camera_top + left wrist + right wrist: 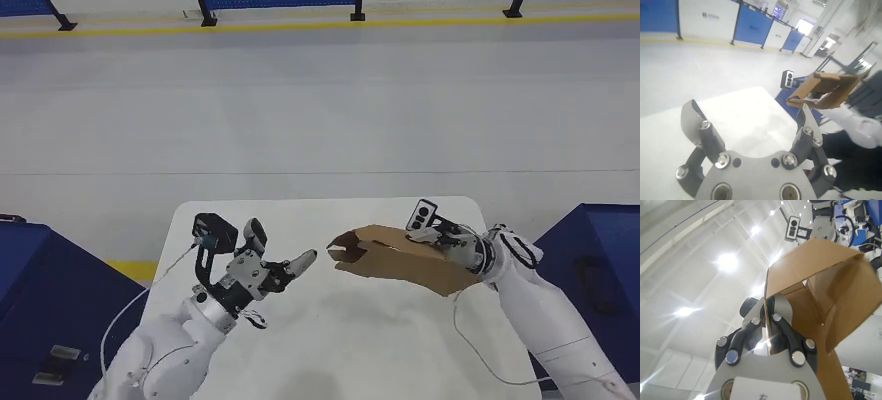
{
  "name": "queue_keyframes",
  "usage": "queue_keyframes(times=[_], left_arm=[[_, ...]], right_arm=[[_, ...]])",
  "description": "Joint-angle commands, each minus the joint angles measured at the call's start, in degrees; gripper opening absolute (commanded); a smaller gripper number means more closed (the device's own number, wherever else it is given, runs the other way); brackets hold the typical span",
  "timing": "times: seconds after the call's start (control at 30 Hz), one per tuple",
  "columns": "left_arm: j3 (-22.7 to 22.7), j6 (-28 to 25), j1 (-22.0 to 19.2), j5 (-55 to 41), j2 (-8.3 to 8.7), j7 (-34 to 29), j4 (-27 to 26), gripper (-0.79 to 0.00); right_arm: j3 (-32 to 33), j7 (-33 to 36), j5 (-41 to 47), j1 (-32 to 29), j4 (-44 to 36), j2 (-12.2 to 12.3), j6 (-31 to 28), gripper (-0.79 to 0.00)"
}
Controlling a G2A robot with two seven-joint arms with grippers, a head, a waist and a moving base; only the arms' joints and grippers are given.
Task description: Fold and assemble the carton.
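My right gripper (765, 306) is pinched tight on one wall of the brown cardboard carton (400, 262), holding it up above the white table (330, 340). The carton's long side points across at my left gripper (283, 248), which is spread wide, empty and near its free end. I think it grabs there next.

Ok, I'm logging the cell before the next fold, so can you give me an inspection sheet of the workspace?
Surface: white table, flat top.
Job's things: brown carton, part-opened into a sleeve, held in the air.
Clutter: nothing seen.
Grippers: right gripper shut on a carton wall; left gripper open, holding nothing, over the table.
Cables: a thin cable hangs by each arm.
Surroundings: blue panels beside the table, yellow floor line.
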Motion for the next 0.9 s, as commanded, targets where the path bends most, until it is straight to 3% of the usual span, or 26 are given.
queue_keyframes(times=[0.0,0.2,0.4,0.63,0.87], left_arm=[[0.2,0.2,0.3,4.4,-0.04,2.7,0.0,0.000],[-1.2,-0.1,-0.5,6.5,-0.05,5.5,-0.1,0.000],[-2.1,-4.3,0.4,19.2,0.44,6.5,-2.3,0.000],[1.8,-6.8,1.6,32.0,0.53,7.7,-4.5,0.000],[5.3,-6.3,-0.6,33.8,-0.02,5.8,-3.1,0.000]], right_arm=[[-0.6,-0.2,0.9,0.1,-0.1,0.3,0.2,-0.785],[-0.9,-1.6,1.1,-0.5,-0.8,0.2,0.9,-0.785],[-0.4,-3.6,-1.6,-1.4,-2.8,0.4,2.9,-0.785],[0.5,-3.9,-5.1,-2.2,-4.5,0.5,-0.3,-0.785],[0.8,-1.7,-8.6,-3.2,-6.2,0.5,-2.8,-0.785]])
